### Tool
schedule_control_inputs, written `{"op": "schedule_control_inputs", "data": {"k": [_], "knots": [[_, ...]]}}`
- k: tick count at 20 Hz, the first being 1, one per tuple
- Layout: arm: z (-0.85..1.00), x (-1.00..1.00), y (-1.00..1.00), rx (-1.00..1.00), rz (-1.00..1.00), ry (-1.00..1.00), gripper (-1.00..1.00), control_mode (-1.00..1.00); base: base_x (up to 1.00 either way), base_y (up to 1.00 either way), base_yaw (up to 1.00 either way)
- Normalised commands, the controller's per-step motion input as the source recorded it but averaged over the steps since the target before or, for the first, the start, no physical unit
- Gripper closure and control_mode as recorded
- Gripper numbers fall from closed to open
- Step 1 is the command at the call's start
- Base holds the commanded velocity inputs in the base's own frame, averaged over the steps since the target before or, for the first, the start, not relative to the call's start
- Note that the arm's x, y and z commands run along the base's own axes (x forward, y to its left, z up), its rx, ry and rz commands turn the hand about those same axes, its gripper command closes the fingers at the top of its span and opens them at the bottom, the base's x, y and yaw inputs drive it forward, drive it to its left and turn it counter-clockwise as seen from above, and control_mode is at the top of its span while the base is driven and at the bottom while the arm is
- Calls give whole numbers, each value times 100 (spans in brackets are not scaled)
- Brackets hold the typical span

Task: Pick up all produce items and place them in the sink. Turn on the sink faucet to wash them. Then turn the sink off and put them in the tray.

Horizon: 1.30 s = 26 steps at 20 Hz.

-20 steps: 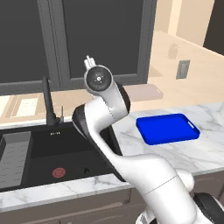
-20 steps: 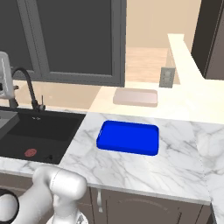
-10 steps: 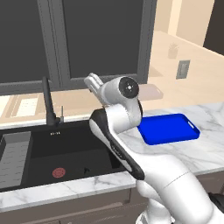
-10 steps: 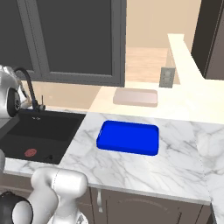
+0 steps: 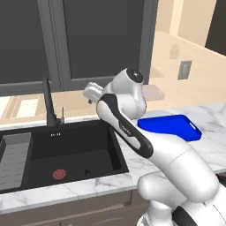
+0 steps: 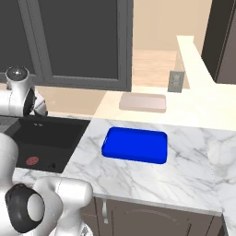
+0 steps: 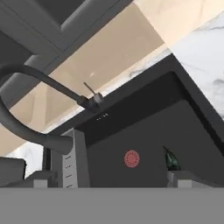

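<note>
The black sink [image 5: 99, 142] is set in the white marble counter, with a red drain [image 5: 59, 173] on its floor. A small dark green produce item [image 7: 171, 160] lies in the basin right of the drain, also seen as a dark speck [image 5: 87, 171]. The black sink faucet [image 5: 47, 102] stands at the basin's back edge with its thin lever [image 7: 89, 89] beside it. The blue tray [image 5: 170, 126] lies empty on the counter to the right. My gripper [image 5: 90, 93] hangs open above the basin's back right corner and looks down into it, fingertips [image 7: 40, 177] wide apart, holding nothing.
A grey ribbed rack [image 5: 14, 155] sits at the basin's left end. A pale beige reflection of the tray [image 6: 134, 145] shows in the wall behind it. A dark window runs along the back wall. Marble counter stretches right of the sink [image 6: 55, 136].
The arm's upper joints have swung to the right, and the hand has tipped from pointing up to pointing left and down over the sink. The jaws stayed open.
</note>
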Motion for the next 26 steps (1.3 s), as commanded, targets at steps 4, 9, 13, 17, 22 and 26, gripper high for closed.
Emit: {"op": "schedule_control_inputs", "data": {"k": [4,9,13,17,22,26], "knots": [[-34,1,10,-21,28,13,-100,-100,0,0,0],[-46,0,5,-20,16,4,-100,-100,0,0,0],[-42,0,0,-10,6,0,-100,-100,0,0,0],[-40,1,-2,-6,6,0,-100,-100,0,0,0],[-46,6,0,-5,8,1,-100,-100,0,0,0],[-50,8,0,-5,10,1,-100,-100,0,0,0]]}}
